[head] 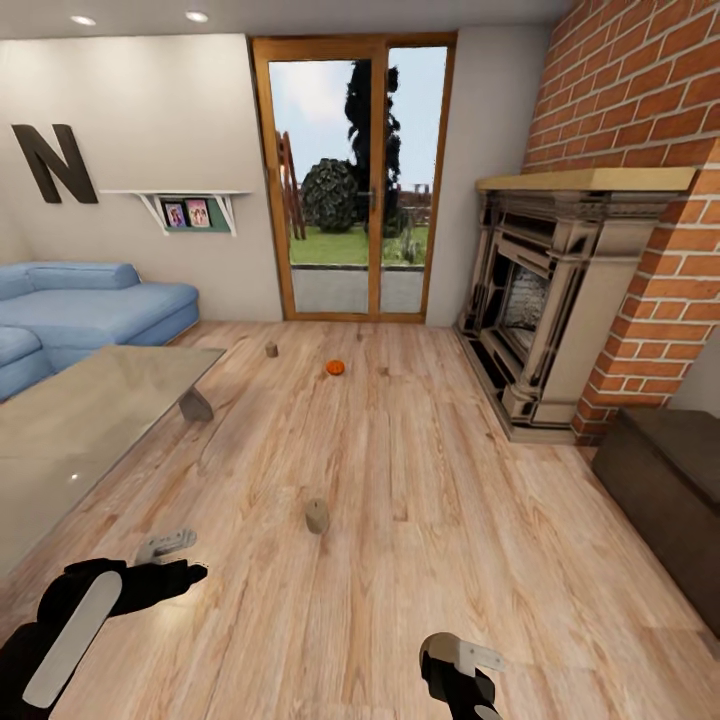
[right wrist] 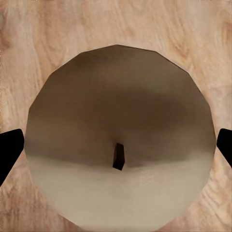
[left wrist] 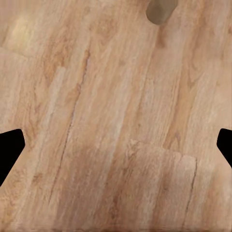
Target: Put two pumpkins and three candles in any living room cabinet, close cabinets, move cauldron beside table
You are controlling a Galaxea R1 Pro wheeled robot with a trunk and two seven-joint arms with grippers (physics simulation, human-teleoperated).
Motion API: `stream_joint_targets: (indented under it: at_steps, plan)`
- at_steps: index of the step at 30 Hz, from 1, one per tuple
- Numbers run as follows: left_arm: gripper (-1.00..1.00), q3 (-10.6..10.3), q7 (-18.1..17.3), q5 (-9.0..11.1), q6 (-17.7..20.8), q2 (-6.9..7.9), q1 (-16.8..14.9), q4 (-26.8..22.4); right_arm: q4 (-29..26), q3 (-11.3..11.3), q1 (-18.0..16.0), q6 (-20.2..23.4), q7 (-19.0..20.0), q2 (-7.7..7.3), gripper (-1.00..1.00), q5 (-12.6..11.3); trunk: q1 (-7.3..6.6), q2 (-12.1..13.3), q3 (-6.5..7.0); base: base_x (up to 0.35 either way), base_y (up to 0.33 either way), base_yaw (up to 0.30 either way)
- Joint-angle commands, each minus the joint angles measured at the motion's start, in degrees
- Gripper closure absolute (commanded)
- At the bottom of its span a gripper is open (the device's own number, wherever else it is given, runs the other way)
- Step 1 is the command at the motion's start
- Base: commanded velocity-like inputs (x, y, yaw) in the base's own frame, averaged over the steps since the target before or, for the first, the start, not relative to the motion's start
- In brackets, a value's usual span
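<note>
Right wrist view: right gripper (right wrist: 116,145) has its fingers (right wrist: 9,150) spread wide, dark tips at the frame's two side edges, and a candle (right wrist: 121,135) seen end-on with its dark wick sits between them. The fingertips touch it on both sides; the gripper is holding it. In the head view the right gripper (head: 462,668) sits at the lower centre-right edge of the frame, over the floor (head: 420,520).

Left wrist view: left gripper (left wrist: 116,145) also spread wide, fingers (left wrist: 10,150) holding nothing, bare floor planks beneath; a second candle (left wrist: 160,10) shows at the top edge. Head view places the left gripper (head: 165,560) lower left, with that candle (head: 316,515) lying on the floor just right of it.

Farther out: third candle (head: 271,349) and one pumpkin (head: 335,368) on the floor mid-frame, near the glass door. Table (head: 90,400) at left; cabinet (head: 665,480) at right edge, closed as far as visible.

Judgement: step in hand is picking the second candle with the left gripper. Next move calls for moving the left gripper toward it while the right keeps its hold, then carrying it to the cabinet.
</note>
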Motion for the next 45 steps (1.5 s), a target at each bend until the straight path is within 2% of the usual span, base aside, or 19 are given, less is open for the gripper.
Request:
stream_joint_targets:
  at_steps: [1,4,8,11,12,17,18,20,23,29,36,40,45]
  plan:
    - [-1.0,-0.1,0.6,0.5,0.1,0.05,-0.2,1.0,0.0,0.5,0.0,-0.2,-0.3,-0.01,1.0,-0.5,-0.23,0.4,0.13,0.0,0.0,0.0]
    - [-1.0,0.0,0.6,-0.2,-0.7,0.21,-1.5,4.2,0.0,0.5,0.0,-0.2,-0.3,-0.01,1.0,-0.5,-0.89,1.6,0.67,0.0,0.0,0.0]
    - [-1.0,-0.2,0.6,-1.4,-2.7,-0.3,-2.8,8.6,0.0,0.5,0.0,-0.3,-0.3,-0.01,1.0,-0.5,-1.77,3.2,1.39,0.0,0.0,0.0]
    - [-1.0,-1.1,0.6,-2.9,-3.9,-1.97,-3.2,10.2,0.0,0.5,0.0,-0.3,-0.3,-0.01,1.0,-0.5,-2.43,4.4,1.93,0.0,0.0,0.0]
    - [-1.0,-1.3,0.6,-4.0,-4.0,-2.63,-3.3,11.0,0.1,0.5,0.0,-0.3,-0.3,-0.01,1.0,-0.5,-2.65,4.8,2.11,0.0,0.0,0.0]
    - [-1.0,-1.8,0.4,-12.3,-4.6,-7.58,-4.0,14.2,0.1,0.5,0.0,-0.3,-0.3,-0.01,1.0,-0.5,-3.31,6.0,2.65,0.0,0.0,0.0]
    - [-1.0,-1.9,0.2,-13.7,-4.6,-8.09,-4.1,14.5,0.1,0.5,0.0,-0.3,-0.3,-0.01,1.0,-0.5,-3.31,6.0,2.65,0.0,0.0,0.0]
    - [-1.0,-1.9,-0.1,-15.3,-4.7,-8.65,-4.2,14.9,0.1,0.5,0.0,-0.3,-0.3,-0.01,1.0,-0.5,-3.31,6.0,2.65,0.0,0.0,0.0]
    - [-1.0,-1.9,-0.5,-15.9,-4.7,-8.89,-4.5,15.2,0.0,0.5,0.0,-0.3,-0.3,-0.01,1.0,-0.5,-3.75,6.8,3.0,0.0,0.0,0.0]
    - [-1.0,-2.0,-2.6,-16.2,-4.8,-9.54,-5.7,19.0,0.0,0.5,0.0,-0.3,-0.3,-0.01,1.0,-0.5,-5.06,9.2,4.08,0.0,0.0,0.0]
    - [-1.0,-2.2,-3.3,-16.4,-4.8,-9.92,-6.0,19.7,0.0,0.5,0.0,-0.3,-0.3,-0.01,1.0,-0.5,-5.06,9.2,4.08,0.0,0.0,0.0]
    - [-1.0,-4.1,-3.3,-16.4,-4.8,-9.87,-6.0,19.7,0.0,0.5,0.0,-0.3,-0.3,-0.01,1.0,-0.5,-5.06,9.2,4.08,0.0,0.0,0.0]
    - [-1.0,-4.6,-3.3,-16.4,-4.8,-9.84,-6.0,19.7,-0.2,0.5,0.0,-0.3,-0.3,-0.01,1.0,-0.5,-5.06,9.2,4.08,0.0,-0.069,0.0]
